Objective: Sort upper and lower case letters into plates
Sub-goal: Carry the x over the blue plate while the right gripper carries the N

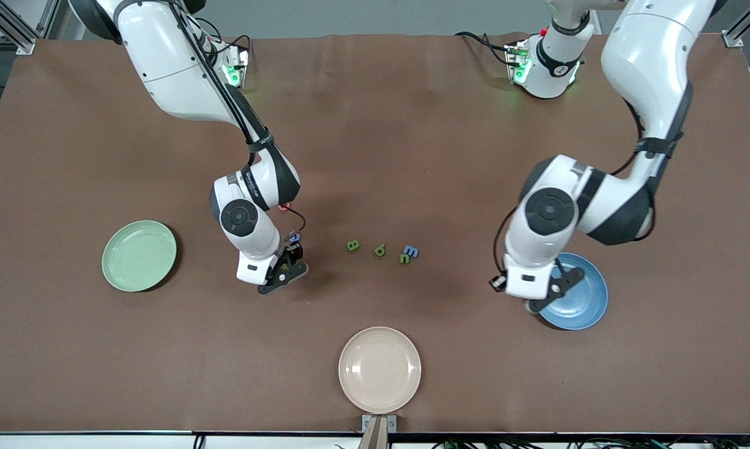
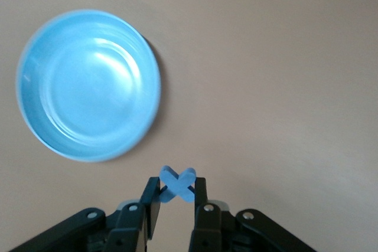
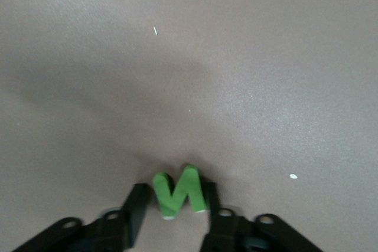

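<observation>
Front view: left hand [image 1: 546,298], over the blue plate [image 1: 583,308], pinches a blue X [image 2: 177,184]. Right hand [image 1: 282,272], down at the desk [image 1: 375,125], closes round a green N [image 3: 178,191]. Risk: a loose, off-centre pinch could flick the N away.

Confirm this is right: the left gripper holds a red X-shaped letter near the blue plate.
Not quite: the X-shaped letter in the left gripper is blue, not red, as the left wrist view shows. It is indeed near the blue plate.
</observation>
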You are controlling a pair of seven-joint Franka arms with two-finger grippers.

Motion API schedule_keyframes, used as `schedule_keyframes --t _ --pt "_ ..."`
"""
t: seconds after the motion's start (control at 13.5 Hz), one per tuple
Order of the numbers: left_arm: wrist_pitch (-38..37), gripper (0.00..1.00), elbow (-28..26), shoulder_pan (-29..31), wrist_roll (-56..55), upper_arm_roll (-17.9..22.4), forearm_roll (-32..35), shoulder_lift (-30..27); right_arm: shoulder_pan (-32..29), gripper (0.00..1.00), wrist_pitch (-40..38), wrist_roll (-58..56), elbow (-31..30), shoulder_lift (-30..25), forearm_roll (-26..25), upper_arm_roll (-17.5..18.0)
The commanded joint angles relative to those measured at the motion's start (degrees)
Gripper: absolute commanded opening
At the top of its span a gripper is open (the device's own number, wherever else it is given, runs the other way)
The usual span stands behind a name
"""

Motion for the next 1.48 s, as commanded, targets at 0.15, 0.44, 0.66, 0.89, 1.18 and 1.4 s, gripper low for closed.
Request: schedule_keyframes --t 0.15,0.44,0.66,0.89,1.18,1.4 --pt "-2.49 0.00 -5.03 9.48 16.40 -0.55 0.19 -1.34 -0.68 0.17 -0.53 -0.33 1.25 0.25 0.19 0.41" --pt "-0.39 0.00 -7.68 14.07 20.82 -0.46 0.28 1.28 -4.00 0.15 -6.56 -0.68 1.17 -3.86 0.10 0.24" --pt "2.24 0.12 -7.59 15.91 20.82 -0.29 0.63 4.62 -8.92 0.15 -16.76 -5.40 0.38 -10.72 0.01 0.06" --pt "2.96 1.00 -7.33 15.83 19.86 -0.20 0.46 5.34 -15.77 0.15 -18.19 -11.74 -5.84 -17.40 -0.60 0.06" --pt "2.87 1.00 -6.72 15.04 18.28 -1.42 0.10 4.20 -24.56 0.15 -12.85 -16.40 -14.98 -21.10 -0.60 -0.02" --pt "2.43 1.00 -5.48 13.03 9.42 -6.34 0.10 4.46 -30.28 0.15 -8.71 -19.83 -18.51 -20.76 -0.60 -0.02"
